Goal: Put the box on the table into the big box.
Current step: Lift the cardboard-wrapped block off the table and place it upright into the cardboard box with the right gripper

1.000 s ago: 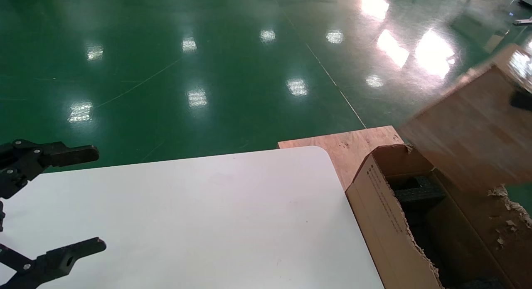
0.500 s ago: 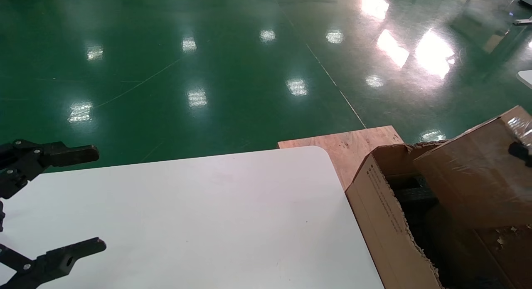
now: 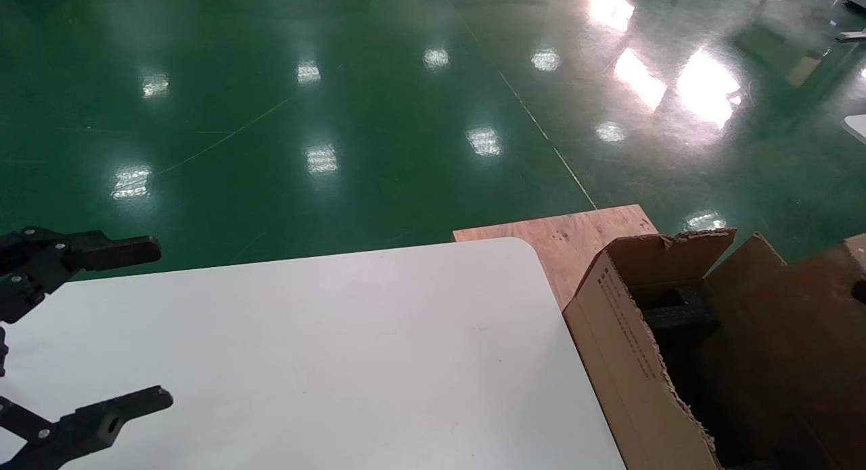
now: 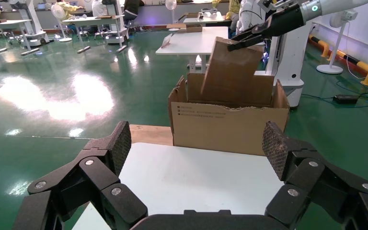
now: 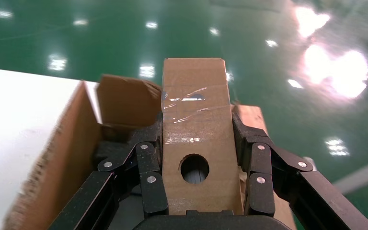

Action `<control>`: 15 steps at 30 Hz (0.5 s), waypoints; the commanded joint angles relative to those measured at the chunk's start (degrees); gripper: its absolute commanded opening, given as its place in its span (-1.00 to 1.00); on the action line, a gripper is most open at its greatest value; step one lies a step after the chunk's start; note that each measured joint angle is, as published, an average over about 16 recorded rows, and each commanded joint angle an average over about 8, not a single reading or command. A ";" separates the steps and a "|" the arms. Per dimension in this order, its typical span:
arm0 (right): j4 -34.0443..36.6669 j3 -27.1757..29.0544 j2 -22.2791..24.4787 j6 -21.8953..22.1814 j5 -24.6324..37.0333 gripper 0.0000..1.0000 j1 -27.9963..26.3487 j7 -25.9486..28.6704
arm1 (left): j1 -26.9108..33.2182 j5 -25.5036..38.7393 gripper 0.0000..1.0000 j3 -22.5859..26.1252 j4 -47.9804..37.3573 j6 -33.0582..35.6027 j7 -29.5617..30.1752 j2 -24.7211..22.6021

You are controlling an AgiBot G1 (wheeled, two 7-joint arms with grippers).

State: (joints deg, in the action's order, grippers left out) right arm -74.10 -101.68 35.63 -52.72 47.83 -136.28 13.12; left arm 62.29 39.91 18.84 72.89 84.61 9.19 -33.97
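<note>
The box (image 5: 197, 139) is pinched between the two fingers (image 5: 149, 172) of the right gripper (image 5: 197, 184), one finger flat against each side, and its lower part is down inside the big box (image 3: 626, 348) while its top stands above the ragged rim. It is tilted (the left wrist view shows it leaning, with the right gripper (image 4: 249, 37) at its top edge). The face with the round dark hole and a strip of glossy tape looks toward the right wrist camera. The big box stands just off the right edge of the white worktop (image 3: 325, 362), on a plywood board (image 3: 561, 237), with black foam (image 3: 680, 314) at its far inner end. The left gripper (image 3: 81, 335) hangs over the worktop's near left corner, fingers spread wide and holding nothing. Shiny green floor (image 3: 304, 105) lies beyond.
</note>
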 commanded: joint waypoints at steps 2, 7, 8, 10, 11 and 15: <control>0.87 0.65 0.81 0.37 0.56 -1.00 0.59 -0.14 | 0.00 0.00 1.00 0.00 0.00 0.00 0.00 0.00; 2.94 0.53 0.54 -0.25 0.92 -1.00 0.82 -0.77 | 0.00 -0.01 1.00 0.01 0.00 0.00 -0.01 0.00; 3.45 0.30 0.35 -0.42 0.96 -1.00 0.70 -0.99 | 0.00 -0.01 1.00 0.01 0.00 -0.01 -0.01 0.00; 4.55 -0.34 -0.14 -0.73 0.99 -1.00 0.29 -1.52 | 0.00 -0.01 1.00 0.01 0.00 -0.01 -0.01 0.01; 5.17 -0.75 -0.42 -0.88 0.96 -1.00 -0.01 -1.82 | 0.00 -0.01 1.00 0.02 0.00 -0.01 -0.01 0.01; 8.00 -2.97 -1.87 -1.31 0.70 -1.00 -1.83 -3.17 | 0.01 -0.01 1.00 0.02 0.00 -0.01 -0.01 0.01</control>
State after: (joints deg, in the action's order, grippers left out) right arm -66.03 -104.94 33.68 -53.94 48.38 -138.48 9.87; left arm 62.29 39.90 18.86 72.89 84.60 9.18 -33.96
